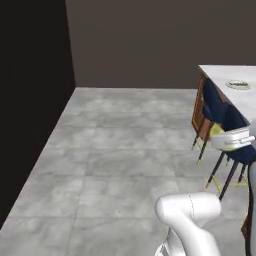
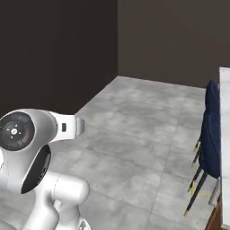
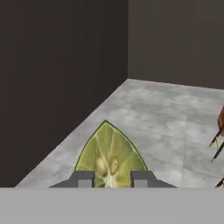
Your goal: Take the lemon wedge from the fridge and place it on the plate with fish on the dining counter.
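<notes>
In the hand view the yellow-green lemon wedge (image 3: pixel 111 148) stands cut face toward the camera between the two finger tips, with my gripper (image 3: pixel 111 178) shut on it above the grey floor. The left base view shows the white hand at the right edge, my gripper (image 1: pixel 219 134) carrying the yellowish lemon wedge (image 1: pixel 216 130) beside the chairs. The dining counter (image 1: pixel 252 102) with its white marble top sits at the upper right, and the round white plate (image 1: pixel 238 84) lies on it; what is on the plate is too small to make out. The fridge is out of view.
Dark blue chairs (image 1: pixel 220 107) (image 2: pixel 212 134) with thin black, yellow-tipped legs stand along the counter's near side. Grey tiled floor (image 1: pixel 120 150) spreads open to the left and ahead. Dark walls (image 1: pixel 30 100) close the left side and the back.
</notes>
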